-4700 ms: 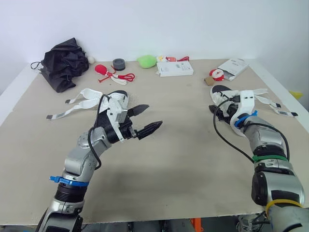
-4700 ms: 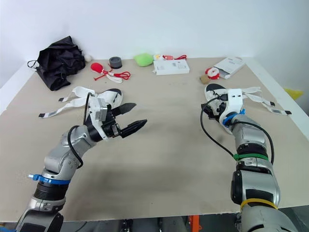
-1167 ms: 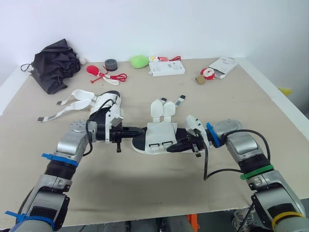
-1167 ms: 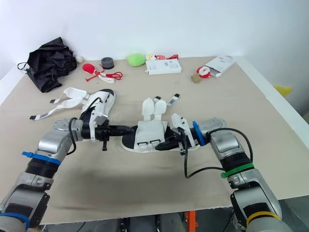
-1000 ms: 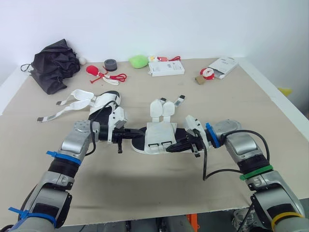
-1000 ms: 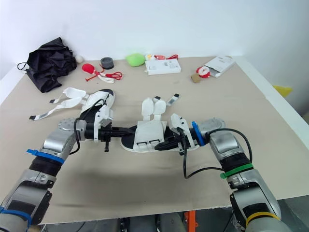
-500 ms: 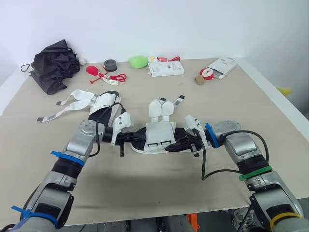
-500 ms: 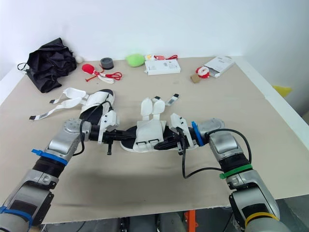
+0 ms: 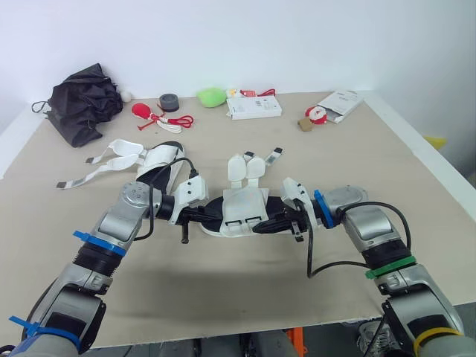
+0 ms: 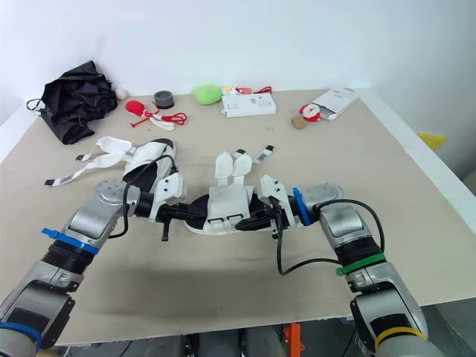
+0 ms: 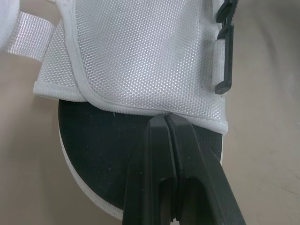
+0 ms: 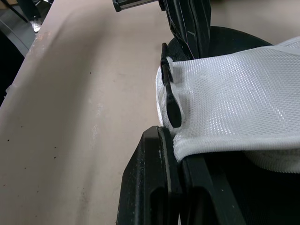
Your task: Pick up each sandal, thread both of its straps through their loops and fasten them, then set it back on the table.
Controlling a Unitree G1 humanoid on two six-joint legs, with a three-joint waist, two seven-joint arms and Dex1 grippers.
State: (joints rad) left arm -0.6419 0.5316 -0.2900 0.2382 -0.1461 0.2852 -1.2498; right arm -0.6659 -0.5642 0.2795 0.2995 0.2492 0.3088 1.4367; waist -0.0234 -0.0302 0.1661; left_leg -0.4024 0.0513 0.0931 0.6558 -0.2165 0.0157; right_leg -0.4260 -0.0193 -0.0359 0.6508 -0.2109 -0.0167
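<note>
A white sandal [image 9: 244,204] with a black sole lies in the middle of the table, its two strap ends [image 9: 249,167] pointing away from me. My left gripper [image 9: 214,216] is shut, its tips [image 11: 166,117] over the black footbed and touching the edge of the white mesh flap [image 11: 140,56]. From the other side my right gripper [image 9: 262,224] is shut on the flap's corner [image 12: 180,143], beside the black loops [image 12: 169,101]. The second sandal [image 9: 155,158] lies at the left, its straps [image 9: 100,167] spread open.
Along the far edge sit a black bundle [image 9: 82,100], a red item with cord [image 9: 145,111], a grey tape roll [image 9: 169,102], a green lump [image 9: 211,95], a white box [image 9: 254,107] and another white pack [image 9: 341,103]. The table edge runs close on the right.
My left gripper has come down and shut and now touches the flap's edge. The right gripper has shut and brought the sandal from the right to the middle.
</note>
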